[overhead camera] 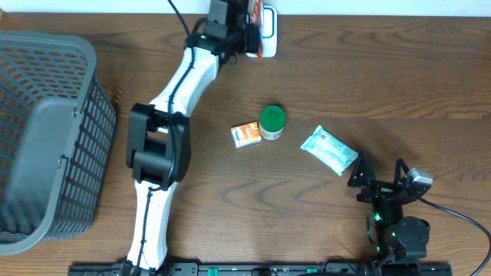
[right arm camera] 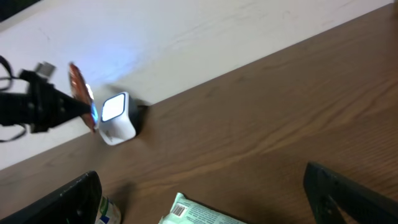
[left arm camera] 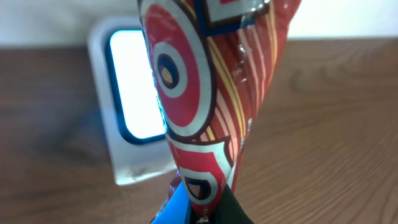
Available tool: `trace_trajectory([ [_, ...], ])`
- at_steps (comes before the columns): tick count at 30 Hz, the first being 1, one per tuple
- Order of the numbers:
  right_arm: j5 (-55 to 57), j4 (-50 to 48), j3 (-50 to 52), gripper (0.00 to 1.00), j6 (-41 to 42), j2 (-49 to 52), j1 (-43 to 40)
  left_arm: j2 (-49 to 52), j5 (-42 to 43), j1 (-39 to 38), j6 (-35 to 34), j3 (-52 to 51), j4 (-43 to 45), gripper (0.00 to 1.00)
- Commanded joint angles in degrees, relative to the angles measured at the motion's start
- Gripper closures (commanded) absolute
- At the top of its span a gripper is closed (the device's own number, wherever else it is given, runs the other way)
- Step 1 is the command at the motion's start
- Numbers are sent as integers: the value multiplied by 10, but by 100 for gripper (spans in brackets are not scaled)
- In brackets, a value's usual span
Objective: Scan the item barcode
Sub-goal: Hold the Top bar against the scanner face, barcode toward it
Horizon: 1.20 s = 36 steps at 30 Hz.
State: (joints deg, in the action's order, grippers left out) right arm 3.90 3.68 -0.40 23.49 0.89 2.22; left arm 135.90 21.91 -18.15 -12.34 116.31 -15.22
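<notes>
Foil packet (left arm camera: pixel 211 93), red with ringed print, sits pinched upright in my left gripper (left arm camera: pixel 202 206) just before the lit white scanner (left arm camera: pixel 127 93) at the far edge of the table (overhead camera: pixel 368 84), while my right gripper (overhead camera: pixel 380 176) hangs wide open, empty.

Left arm (overhead camera: pixel 193 75) white with black joints; right arm (overhead camera: pixel 400 234) black, green-lit.

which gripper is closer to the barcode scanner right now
Left. The left gripper holds a red snack packet right beside the barcode scanner; the right gripper sits open at the near right of the table, far off.
</notes>
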Motion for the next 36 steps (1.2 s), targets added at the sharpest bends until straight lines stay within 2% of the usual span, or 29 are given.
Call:
trace_trajectory([
  [1, 5, 2, 1, 1, 1, -2, 1, 6, 0, -9, -14, 21, -13, 93],
  [10, 5, 2, 1, 1, 1, -2, 1, 11, 0, -8, -59, 21, -15, 93],
  [14, 5, 2, 1, 1, 0, -2, 1, 13, -6, -7, -105, 21, -15, 93],
  [21, 5, 2, 1, 1, 1, -2, 1, 15, -6, -7, -131, 21, -17, 93],
  [29, 5, 2, 1, 1, 1, -2, 1, 28, -6, -7, -142, 21, -73, 93],
  [36, 5, 2, 1, 1, 1, -2, 1, 53, 20, -7, -141, 21, -80, 93],
])
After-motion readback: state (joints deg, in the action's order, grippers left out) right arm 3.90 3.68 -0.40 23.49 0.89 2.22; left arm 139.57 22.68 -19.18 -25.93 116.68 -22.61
